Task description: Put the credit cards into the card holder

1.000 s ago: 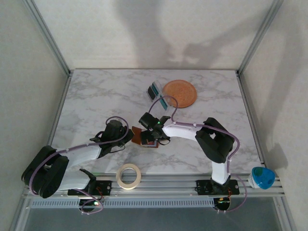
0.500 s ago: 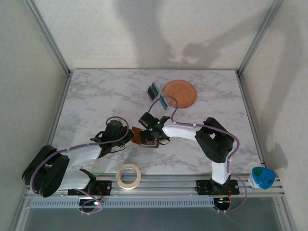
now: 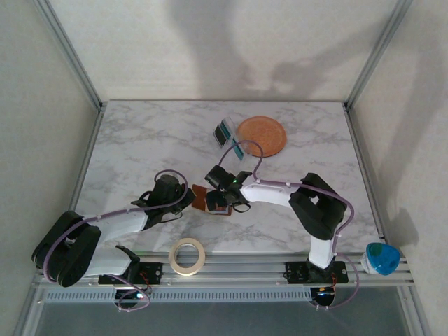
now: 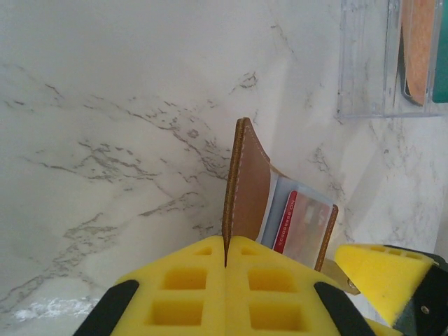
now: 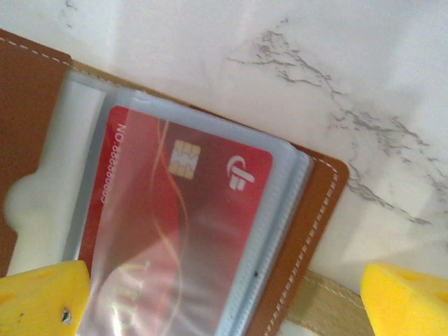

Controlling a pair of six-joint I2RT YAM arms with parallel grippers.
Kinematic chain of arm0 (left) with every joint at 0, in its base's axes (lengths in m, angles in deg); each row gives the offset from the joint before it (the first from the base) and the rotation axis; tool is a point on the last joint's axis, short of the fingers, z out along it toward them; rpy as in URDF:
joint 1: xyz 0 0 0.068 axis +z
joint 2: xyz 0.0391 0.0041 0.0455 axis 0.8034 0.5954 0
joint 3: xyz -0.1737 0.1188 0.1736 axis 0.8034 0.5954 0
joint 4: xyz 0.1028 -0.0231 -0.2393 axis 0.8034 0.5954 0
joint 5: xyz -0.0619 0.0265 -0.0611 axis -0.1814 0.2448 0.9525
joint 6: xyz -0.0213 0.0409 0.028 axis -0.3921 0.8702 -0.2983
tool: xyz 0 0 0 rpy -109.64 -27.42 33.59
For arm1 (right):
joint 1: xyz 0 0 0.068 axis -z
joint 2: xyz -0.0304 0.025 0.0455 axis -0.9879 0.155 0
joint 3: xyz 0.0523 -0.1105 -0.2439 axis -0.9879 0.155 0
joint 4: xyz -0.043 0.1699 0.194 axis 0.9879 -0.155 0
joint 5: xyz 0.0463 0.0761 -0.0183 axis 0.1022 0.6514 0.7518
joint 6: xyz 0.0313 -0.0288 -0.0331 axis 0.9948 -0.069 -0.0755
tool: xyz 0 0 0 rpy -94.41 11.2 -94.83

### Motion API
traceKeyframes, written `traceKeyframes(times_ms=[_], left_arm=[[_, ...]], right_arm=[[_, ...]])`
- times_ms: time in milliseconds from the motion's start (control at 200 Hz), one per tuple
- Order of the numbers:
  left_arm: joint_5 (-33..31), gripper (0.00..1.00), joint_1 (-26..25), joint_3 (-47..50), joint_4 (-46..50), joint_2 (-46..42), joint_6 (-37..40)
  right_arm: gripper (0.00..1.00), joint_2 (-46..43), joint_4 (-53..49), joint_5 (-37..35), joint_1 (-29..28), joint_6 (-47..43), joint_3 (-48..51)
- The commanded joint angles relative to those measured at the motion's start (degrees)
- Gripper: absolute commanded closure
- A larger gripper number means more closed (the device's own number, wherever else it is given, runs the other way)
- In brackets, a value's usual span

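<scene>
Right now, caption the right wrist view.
Open right gripper above brown leather card holder, red chip card sleeved inside.

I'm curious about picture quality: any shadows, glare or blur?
Top external: soft arm shadows on the back wall. Right wrist: the red card looks hazy under its glossy plastic pocket. Left wrist: the marble table is unevenly lit, veins crisp.
</scene>
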Motion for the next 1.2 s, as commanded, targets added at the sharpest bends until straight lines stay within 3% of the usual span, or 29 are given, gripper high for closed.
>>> traceKeyframes(times_ms=[0,175,320,511,631,1191], left_arm=[[-1.4,1.0,-0.1,-1.1,0.7,0.5,-0.5],[-1.2,1.0,-0.2,-1.1,0.4,0.9,-0.7],[-1.5,1.0,-0.1,-1.1,0.7,0.5,-0.6],[-1.4,1.0,-0.1,-1.1,0.8,0.4,-0.6],[-1.5,1.0,-0.2,-1.1,0.8,0.4,-0.7],[-1.5,1.0,-0.3,-1.9,1.9,0.4,-0.3]], right_arm=[[0.01,-3.1,-4.3,0.6,-0.1,0.8,-0.5],[0.02,-6.0,-2.9,8.7,1.2,1.3,0.5],[0.16,-8.5,4.0,20.9,4.2,3.1,4.7],[0.34,-8.6,10.0,28.2,7.6,4.2,8.8],[0.45,-8.0,12.8,30.1,8.5,5.0,10.4],[0.5,-4.5,17.4,31.5,10.3,6.5,13.8]])
